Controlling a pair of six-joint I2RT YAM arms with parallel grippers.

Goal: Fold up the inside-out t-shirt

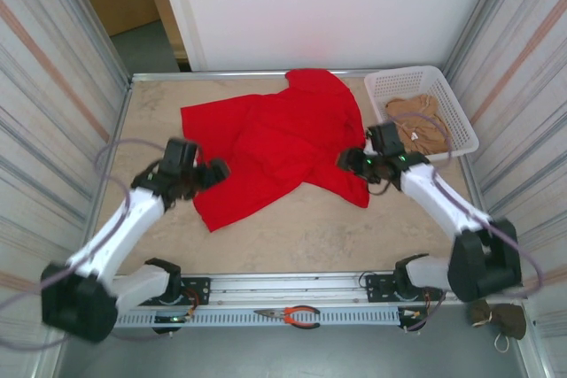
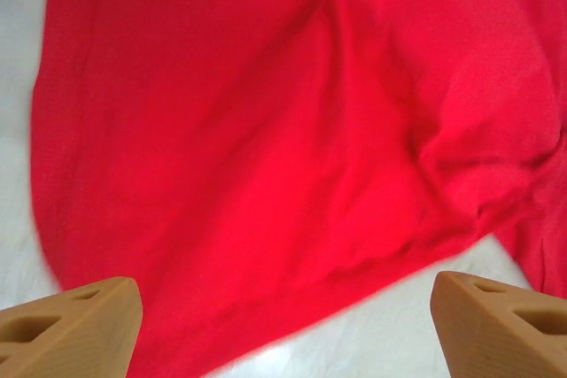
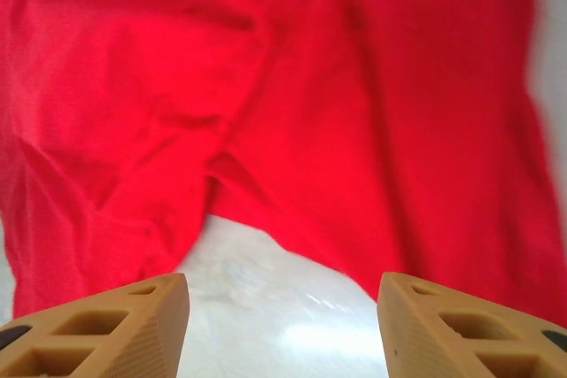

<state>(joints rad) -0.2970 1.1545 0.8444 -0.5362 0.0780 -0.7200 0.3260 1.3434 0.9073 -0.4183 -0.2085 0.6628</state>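
The inside-out t-shirt (image 1: 283, 143), bright red, lies spread and rumpled over the back middle of the table, one part reaching the far edge. My left gripper (image 1: 211, 174) is at its near left hem. In the left wrist view the left gripper (image 2: 283, 297) is open, its tan fingers (image 2: 80, 329) wide apart with the t-shirt's (image 2: 266, 130) hem lying loose on the table between them. My right gripper (image 1: 345, 159) is at the cloth's right lower edge. Seen from the right wrist, the right gripper (image 3: 283, 294) is open over bare table, and the t-shirt (image 3: 292, 104) lies just ahead of the tips.
A white basket (image 1: 390, 77) at the back right holds a tan-brown garment (image 1: 421, 126). Orange-handled pliers (image 1: 292, 314) lie on the front rail between the arm bases. Striped walls close in both sides. Bare tabletop (image 1: 337, 236) stretches in front of the shirt.
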